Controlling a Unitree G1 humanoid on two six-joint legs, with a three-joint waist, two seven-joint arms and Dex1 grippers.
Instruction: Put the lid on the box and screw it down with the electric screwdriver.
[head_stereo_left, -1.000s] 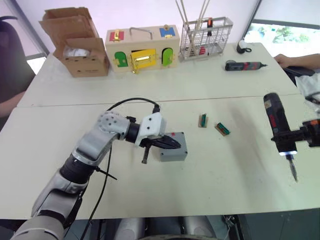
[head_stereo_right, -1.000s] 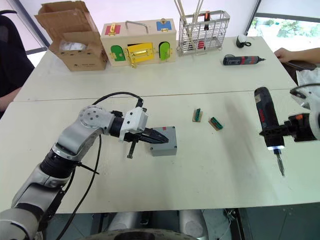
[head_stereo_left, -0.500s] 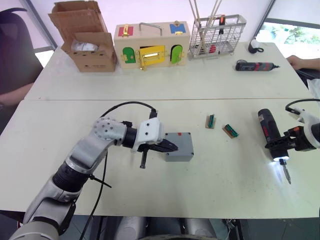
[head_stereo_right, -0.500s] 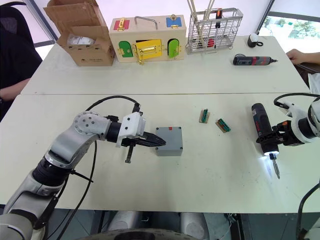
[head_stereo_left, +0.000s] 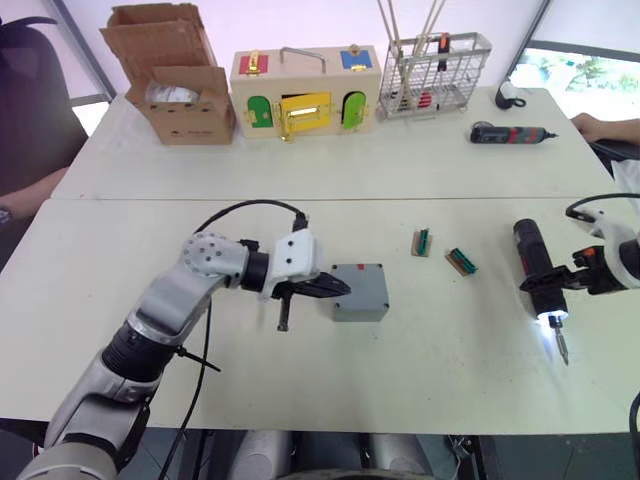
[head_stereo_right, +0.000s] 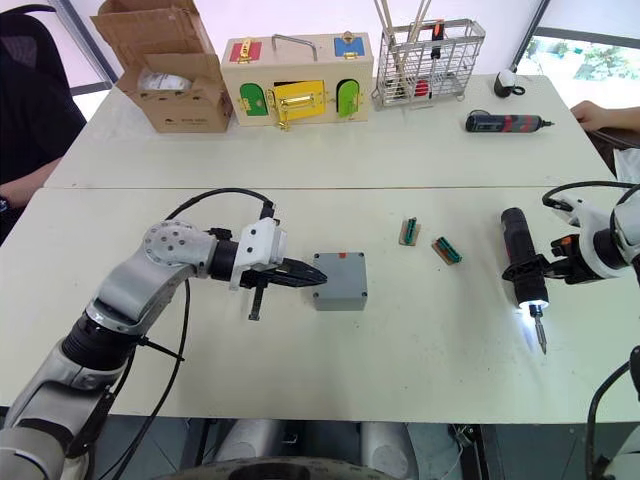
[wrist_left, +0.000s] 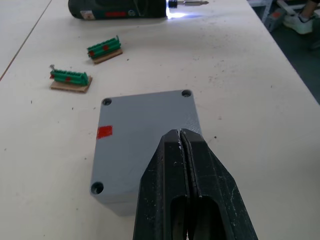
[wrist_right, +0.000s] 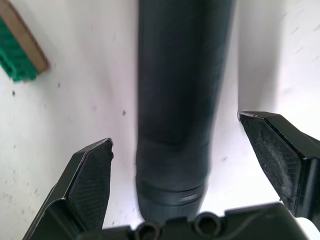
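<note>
The grey box (head_stereo_left: 362, 308) stands at the middle of the table with the lid (wrist_left: 145, 135) lying flat on it, corner holes and a red mark showing. My left gripper (head_stereo_left: 340, 288) is shut, and its fingertips (wrist_left: 172, 145) rest over the lid's edge nearest my left arm. On the right, the electric screwdriver (head_stereo_left: 535, 262) lies low over the table, its tip light on and its bit pointing toward me. My right gripper (wrist_right: 175, 131) is open and straddles the screwdriver's body (wrist_right: 180, 100), with both fingers clear of it.
Two green terminal blocks (head_stereo_left: 421, 241) (head_stereo_left: 461, 261) lie between the box and the screwdriver. At the back stand a cardboard box (head_stereo_left: 175, 85), a wooden box with coloured doors (head_stereo_left: 305, 90), a wire basket (head_stereo_left: 435, 60) and a smaller screwdriver (head_stereo_left: 510, 133). A person's hand (head_stereo_left: 600, 125) rests far right.
The camera has shifted. The electric screwdriver has come down from mid-air to just over the table on the right. My left gripper stays shut at the lidded box.
</note>
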